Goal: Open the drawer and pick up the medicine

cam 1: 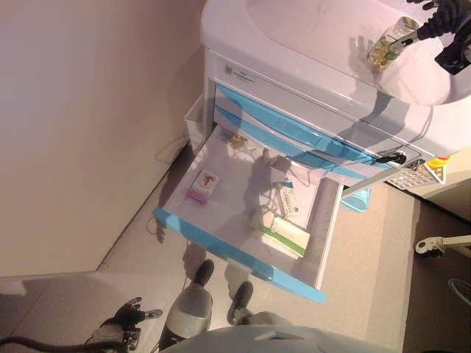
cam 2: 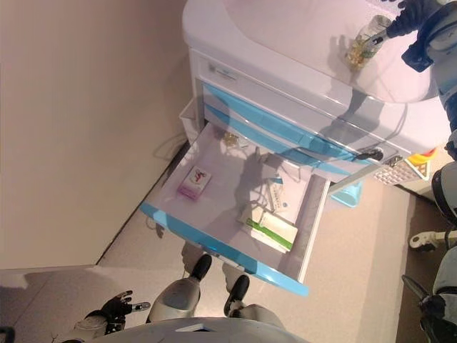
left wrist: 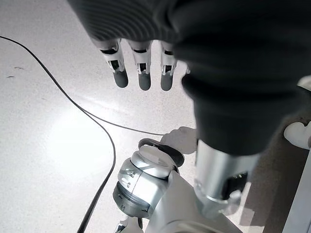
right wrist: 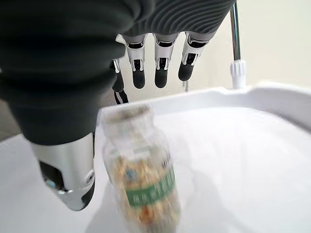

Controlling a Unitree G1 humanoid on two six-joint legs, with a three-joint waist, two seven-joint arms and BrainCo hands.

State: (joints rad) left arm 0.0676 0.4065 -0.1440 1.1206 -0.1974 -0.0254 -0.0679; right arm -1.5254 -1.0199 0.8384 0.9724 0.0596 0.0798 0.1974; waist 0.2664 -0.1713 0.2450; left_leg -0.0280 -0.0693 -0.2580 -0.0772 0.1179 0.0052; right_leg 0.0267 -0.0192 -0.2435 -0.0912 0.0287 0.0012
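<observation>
A clear medicine bottle (cam 1: 386, 43) with a green label (right wrist: 146, 187) stands on the cart's white top tray (cam 1: 309, 33). My right hand (cam 1: 444, 26) is right by it: its fingers (right wrist: 160, 65) reach straight past the bottle and its thumb (right wrist: 68, 174) stands beside it, so the hand is open. The cart's lower blue-fronted drawer (cam 1: 235, 246) is pulled out. In it lie a pink box (cam 1: 204, 185), a white and blue box (cam 1: 287, 198) and a green and white box (cam 1: 283, 234). My left hand (cam 1: 131, 315) hangs open low over the floor.
A plain wall runs along the left of the cart. A white side bin (cam 1: 193, 121) hangs on the cart's left, and a push bar (cam 1: 375, 179) and a blue basket (cam 1: 358, 200) are on its right. A wheeled stand's foot (cam 1: 434, 246) sits on the floor at the right.
</observation>
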